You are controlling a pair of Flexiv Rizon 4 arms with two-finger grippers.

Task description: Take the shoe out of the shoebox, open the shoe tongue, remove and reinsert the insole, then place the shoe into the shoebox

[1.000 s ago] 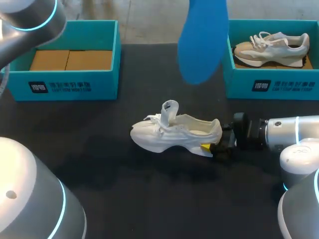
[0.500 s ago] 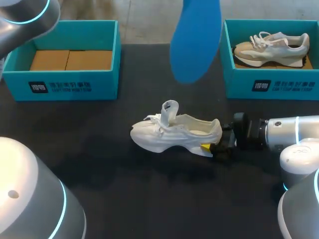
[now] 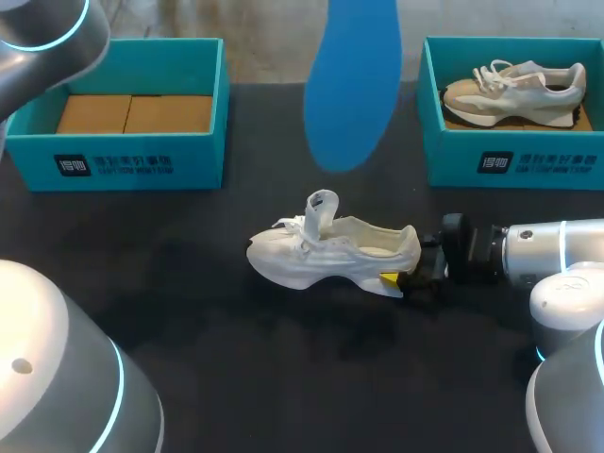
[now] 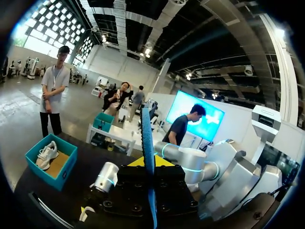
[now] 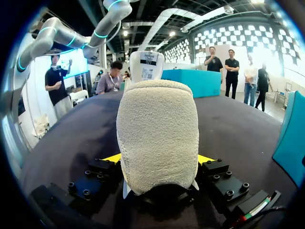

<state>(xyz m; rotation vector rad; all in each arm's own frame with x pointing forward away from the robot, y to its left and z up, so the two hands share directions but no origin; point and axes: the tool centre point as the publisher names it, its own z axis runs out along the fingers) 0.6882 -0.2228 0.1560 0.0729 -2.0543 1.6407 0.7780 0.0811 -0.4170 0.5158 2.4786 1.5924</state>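
Hanging over the black table's (image 3: 283, 377) far edge, the flat blue insole (image 3: 351, 85) is pinched by the left gripper (image 4: 151, 164); the white knit sneaker (image 3: 330, 250), mid-table, is heel-clamped by the right gripper (image 3: 396, 280). Reinsertion and boxing are judged outstanding.

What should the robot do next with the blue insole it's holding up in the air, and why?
Probably lower the blue insole toward the white shoe and its opening. The left gripper is shut on the insole, up above the table. The right gripper holds the shoe's heel on the table, and the tongue stands up, so the opening looks ready.
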